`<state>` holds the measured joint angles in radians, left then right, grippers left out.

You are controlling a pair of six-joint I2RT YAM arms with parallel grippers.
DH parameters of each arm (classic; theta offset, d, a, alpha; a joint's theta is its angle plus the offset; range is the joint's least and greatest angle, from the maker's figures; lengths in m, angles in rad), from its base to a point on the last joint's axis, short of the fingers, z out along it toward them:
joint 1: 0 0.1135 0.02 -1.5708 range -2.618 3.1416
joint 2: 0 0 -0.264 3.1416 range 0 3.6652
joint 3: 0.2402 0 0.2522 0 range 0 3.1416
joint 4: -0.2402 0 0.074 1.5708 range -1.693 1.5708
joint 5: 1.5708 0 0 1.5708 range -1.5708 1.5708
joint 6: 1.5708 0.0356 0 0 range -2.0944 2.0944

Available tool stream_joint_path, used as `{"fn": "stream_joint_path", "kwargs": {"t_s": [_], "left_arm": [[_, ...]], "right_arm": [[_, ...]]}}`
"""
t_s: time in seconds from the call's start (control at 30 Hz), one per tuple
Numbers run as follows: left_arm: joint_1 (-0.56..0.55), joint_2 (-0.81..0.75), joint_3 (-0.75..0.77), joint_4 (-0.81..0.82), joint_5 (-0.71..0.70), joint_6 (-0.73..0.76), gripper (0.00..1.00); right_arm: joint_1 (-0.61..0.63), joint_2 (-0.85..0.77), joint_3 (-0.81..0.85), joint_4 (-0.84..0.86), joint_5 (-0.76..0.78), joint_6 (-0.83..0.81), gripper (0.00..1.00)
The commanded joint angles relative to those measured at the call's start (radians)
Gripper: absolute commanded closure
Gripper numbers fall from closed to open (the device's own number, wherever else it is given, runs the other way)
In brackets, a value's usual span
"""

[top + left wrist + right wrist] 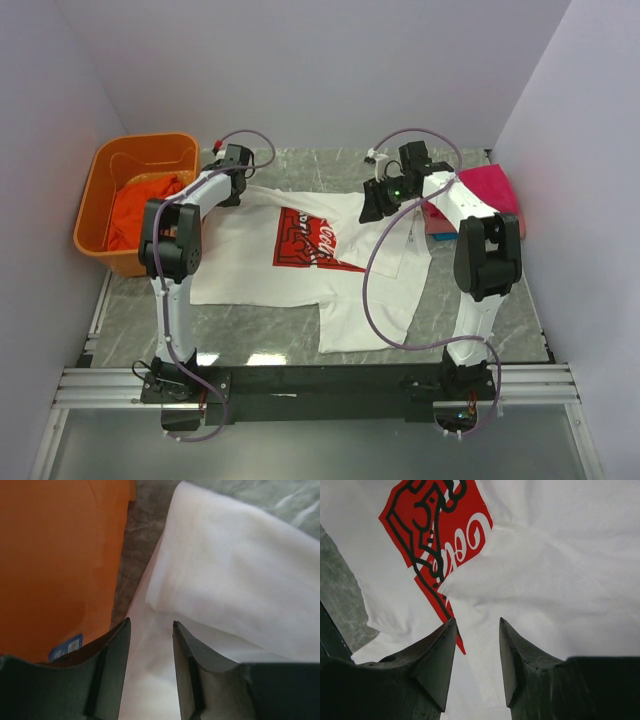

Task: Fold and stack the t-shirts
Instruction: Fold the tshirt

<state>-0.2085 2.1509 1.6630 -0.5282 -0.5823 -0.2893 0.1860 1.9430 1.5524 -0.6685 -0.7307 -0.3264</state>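
White script on the white t-shirt's [250,280] red print [300,240] seems to read "Cola".

One white t-shirt [240,262], one orange-red shirt [135,210], one magenta shirt [490,188], one basket [92,203].

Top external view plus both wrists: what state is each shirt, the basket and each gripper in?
white t-shirt: spread on the table, print up, far side folded inward.
basket: upright, holding cloth.
orange-red t-shirt: crumpled inside the basket.
magenta t-shirt: lying at the table's far right, seemingly folded.
left gripper: open, over the white t-shirt's edge beside the basket.
right gripper: open, over the folded edge by the print.
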Motion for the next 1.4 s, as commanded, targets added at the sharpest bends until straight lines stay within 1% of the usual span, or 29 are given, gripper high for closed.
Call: {"fn": "stream_joint_path", "kwargs": {"t_s": [0.0,0.2,0.4,0.53,0.6,0.63,0.73,0.77,0.83,0.87,0.93,0.97,1.13,1.2,1.27,1.3,1.33,1.37], "left_arm": [[0.02,0.032,0.081,-0.039,-0.016,0.025,0.55],[0.034,0.098,0.162,-0.075,-0.011,0.032,0.55],[0.046,0.13,0.178,-0.084,0.027,0.048,0.55],[0.06,0.133,0.169,-0.084,0.048,0.049,0.58],[0.064,0.132,0.164,-0.081,0.052,0.05,0.65],[0.069,0.133,0.164,-0.081,0.055,0.05,0.73],[0.077,0.133,0.164,-0.078,0.062,0.053,0.78],[0.078,0.132,0.164,-0.076,0.062,0.055,0.83],[0.08,0.127,0.161,-0.067,0.064,0.059,0.87],[0.08,0.122,0.162,-0.066,0.065,0.061,0.92],[0.08,0.116,0.165,-0.064,0.061,0.064,0.96],[0.081,0.109,0.165,-0.062,0.056,0.065,0.99],[0.086,0.076,0.167,-0.055,0.056,0.064,1.0],[0.086,0.06,0.162,-0.058,0.085,0.061,0.99],[0.086,0.03,0.15,-0.044,0.117,0.059,0.94],[0.086,0.02,0.129,-0.035,0.137,0.058,0.89],[0.086,-0.002,0.118,-0.027,0.147,0.056,0.84],[0.086,-0.012,0.1,-0.023,0.153,0.049,0.76]], "right_arm": [[-0.013,-0.049,0.005,0.015,-0.027,-0.005,0.53],[-0.016,-0.042,0.008,0.014,-0.032,-0.003,0.53],[-0.022,-0.038,0.011,0.01,-0.035,0.001,0.53],[-0.023,-0.036,0.011,0.009,-0.041,0.003,0.53],[-0.023,-0.035,0.011,0.009,-0.041,0.001,0.53],[-0.025,-0.035,0.009,0.007,-0.041,0.001,0.53],[-0.025,-0.035,0.009,0.006,-0.041,0.001,0.53],[-0.026,-0.035,0.006,0.004,-0.042,0.0,0.53],[-0.025,-0.035,0.006,0.003,-0.039,-0.002,0.53],[-0.025,-0.033,0.006,0.003,-0.038,-0.003,0.53],[-0.028,-0.03,0.006,0.003,-0.038,-0.003,0.53],[-0.028,-0.03,0.005,0.001,-0.036,-0.005,0.53],[-0.026,-0.023,0.008,-0.012,-0.035,-0.014,0.53],[-0.022,-0.004,0.032,-0.048,-0.041,-0.057,0.53],[-0.01,0.004,0.035,-0.077,-0.039,-0.08,0.53],[-0.007,0.004,0.031,-0.069,-0.038,-0.08,0.53],[-0.003,0.001,0.02,-0.065,-0.038,-0.08,0.53],[0.0,0.002,0.017,-0.062,-0.038,-0.079,0.53]]}}
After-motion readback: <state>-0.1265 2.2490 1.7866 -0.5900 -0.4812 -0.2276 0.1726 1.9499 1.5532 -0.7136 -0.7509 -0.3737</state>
